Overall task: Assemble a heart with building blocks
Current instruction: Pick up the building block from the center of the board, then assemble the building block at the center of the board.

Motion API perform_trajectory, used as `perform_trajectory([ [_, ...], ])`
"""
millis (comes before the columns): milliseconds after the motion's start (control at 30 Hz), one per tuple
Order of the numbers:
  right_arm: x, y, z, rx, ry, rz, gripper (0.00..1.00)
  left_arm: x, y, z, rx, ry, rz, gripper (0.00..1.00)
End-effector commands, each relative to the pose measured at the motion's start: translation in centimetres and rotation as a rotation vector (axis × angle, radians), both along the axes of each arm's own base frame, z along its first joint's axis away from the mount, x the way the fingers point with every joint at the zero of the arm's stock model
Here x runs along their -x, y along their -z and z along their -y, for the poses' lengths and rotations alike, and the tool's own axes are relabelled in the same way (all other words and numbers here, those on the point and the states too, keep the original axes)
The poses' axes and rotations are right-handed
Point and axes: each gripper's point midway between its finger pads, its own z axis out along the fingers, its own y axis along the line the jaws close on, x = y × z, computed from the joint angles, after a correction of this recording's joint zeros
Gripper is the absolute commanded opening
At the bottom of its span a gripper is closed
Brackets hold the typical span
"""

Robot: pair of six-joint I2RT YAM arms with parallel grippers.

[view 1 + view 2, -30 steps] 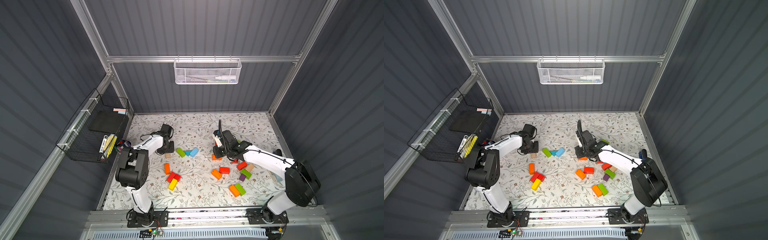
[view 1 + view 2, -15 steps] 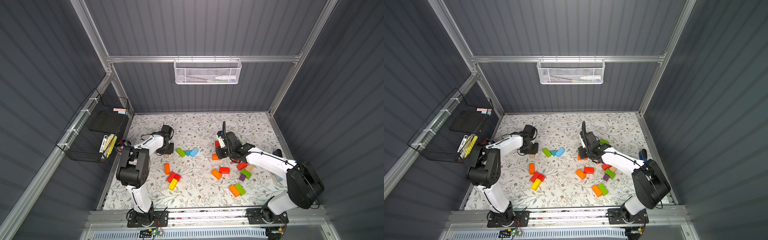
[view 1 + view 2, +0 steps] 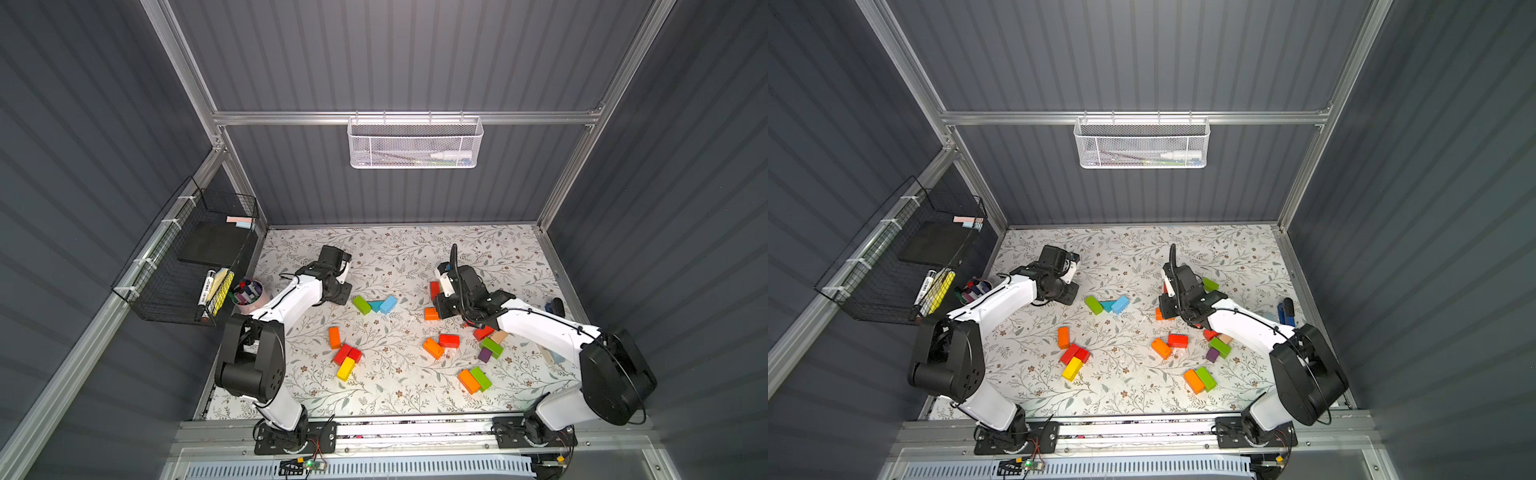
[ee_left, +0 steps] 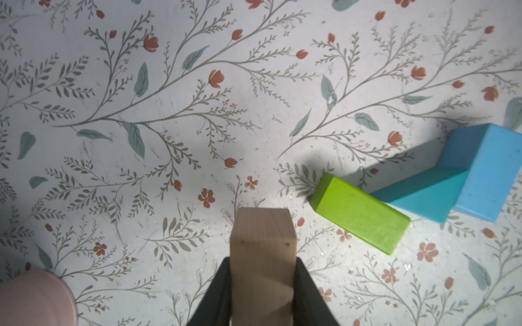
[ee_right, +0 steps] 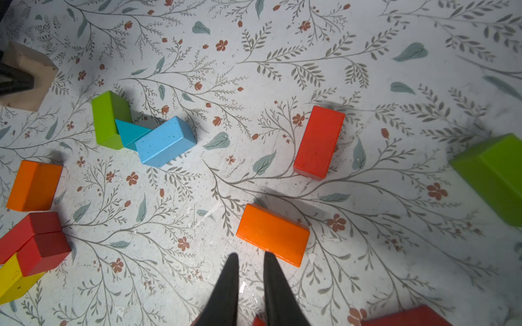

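Over the last second my left gripper (image 4: 262,262) has closed on the plain tan wooden block (image 4: 262,240) that lay loose on the floral table mat (image 3: 395,257) just in front of it. The black fingers now press both sides of the block. I cannot tell whether it has left the mat. The right arm has slid a little outward from the centre, and the right gripper (image 5: 250,259) hovers low with its jaws a narrow gap apart and nothing between them. A glossy orange wooden brick (image 5: 272,234) lies just beside one fingertip, with a red wooden brick (image 5: 319,142) beyond it. Near the held block, a lime-green wooden brick (image 4: 360,213), a teal triangular wedge (image 4: 423,194) and a light-blue wooden brick (image 4: 488,175) touch in a shallow V. I take that V for the start of the heart. With the tan block secured, I judge the next step is carrying it to that cluster. Most blocks are scattered, so the heart is barely begun.
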Motion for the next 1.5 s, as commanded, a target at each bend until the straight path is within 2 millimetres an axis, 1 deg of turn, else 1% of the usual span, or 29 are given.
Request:
perform_trajectory([
  [0, 0.1, -0.1, 0.1, -0.019, 0.0, 0.002, 0.2, 0.2, -1.3, 0.2, -0.024, 0.08, 0.053, 0.14],
  [167, 0.2, -0.1, 0.1, -0.025, 0.0, 0.004, 0.2, 0.5, -1.5, 0.7, -0.031, 0.168, 0.066, 0.13],
  [200, 0.2, -0.1, 0.1, -0.024, -0.001, 0.004, 0.2, 0.5, -1.3, 0.9, -0.029, 0.181, 0.061, 0.12],
  [233, 0.2, -0.1, 0.1, -0.026, -0.002, 0.004, 0.2, 0.9, -1.0, 1.1, -0.038, 0.234, 0.048, 0.06],
  [267, 0.1, 0.0, 0.1, -0.026, 0.0, 0.002, 0.2, 1.1, -0.8, 1.4, -0.043, 0.276, 0.039, 0.04],
  [333, 0.1, -0.1, -0.1, -0.032, -0.002, 0.002, 0.2, 1.5, -0.3, 2.0, -0.029, 0.328, 0.021, 0.04],
  [433, 0.1, 0.1, 0.0, -0.03, -0.001, -0.001, 0.2, 1.5, 0.2, 2.0, -0.039, 0.348, -0.002, 0.04],
  [567, 0.2, 0.3, 0.1, -0.026, 0.001, -0.002, 0.2, 2.1, 1.3, 2.9, -0.027, 0.395, -0.045, 0.01],
  [633, 0.2, 0.3, 0.1, -0.027, 0.002, -0.004, 0.2, 2.5, 2.0, 2.9, -0.046, 0.399, -0.072, 0.0],
  [733, 0.1, 0.1, 0.0, -0.029, -0.001, 0.001, 0.2, 2.8, 2.7, 2.1, -0.087, 0.384, -0.097, 0.0],
  [833, 0.0, 0.1, 0.0, -0.028, -0.002, -0.001, 0.2, 3.1, 2.8, 2.4, -0.076, 0.392, -0.105, 0.0],
  [967, 0.2, 0.1, 0.1, -0.029, -0.003, 0.001, 0.2, 3.4, 3.3, 2.0, -0.102, 0.382, -0.121, 0.0],
  [1167, 0.2, 0.4, 0.4, -0.028, 0.003, -0.002, 0.2, 3.5, 3.5, 1.8, -0.117, 0.374, -0.13, 0.0],
  [1467, 0.3, 0.6, 0.5, -0.026, 0.005, -0.005, 0.2, 3.6, 4.5, 2.7, -0.093, 0.404, -0.163, 0.0],
])
